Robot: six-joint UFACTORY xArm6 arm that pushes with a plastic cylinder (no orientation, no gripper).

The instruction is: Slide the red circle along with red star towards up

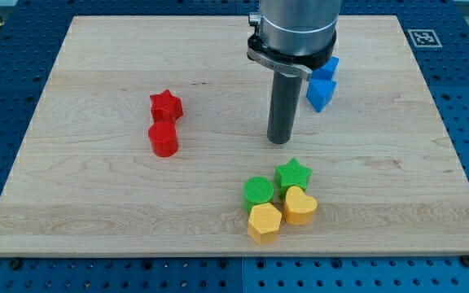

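Note:
The red star (166, 106) lies on the wooden board at the view's left of centre. The red circle (163, 139) sits directly below it, touching it. My tip (279, 140) rests on the board well to the view's right of both red blocks, about level with the red circle. It touches no block.
A blue cube (329, 67) and a blue triangle-like block (320, 93) sit at the view's upper right, partly behind the rod. A green circle (258, 191), green star (292, 173), yellow heart (300, 206) and yellow hexagon (265, 222) cluster below the tip. The board's edge (234, 254) meets a blue perforated table.

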